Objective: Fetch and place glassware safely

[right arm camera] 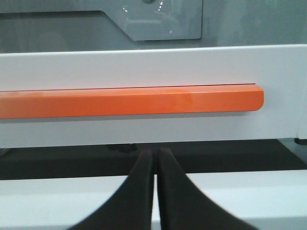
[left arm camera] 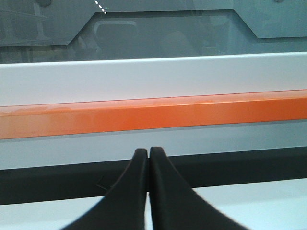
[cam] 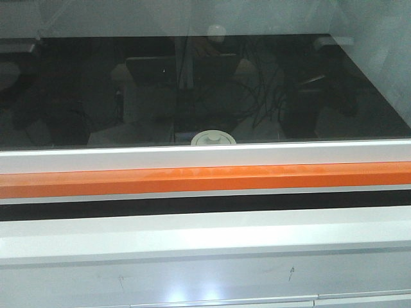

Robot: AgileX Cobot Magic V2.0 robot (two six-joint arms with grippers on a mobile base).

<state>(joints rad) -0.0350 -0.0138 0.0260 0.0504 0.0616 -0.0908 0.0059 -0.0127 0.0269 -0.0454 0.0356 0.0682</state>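
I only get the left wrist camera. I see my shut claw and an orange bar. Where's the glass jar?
Observer: The front camera shows the jar, only its cream lid peeking above the white ledge, near the middle.
Operator: Is the other claw open?
Observer: No, the right wrist camera shows the right claw shut, fingers together.
Operator: Does the orange bar stop somewhere?
Observer: Yes, on the right wrist camera the orange bar ends in a rounded tip to the right.
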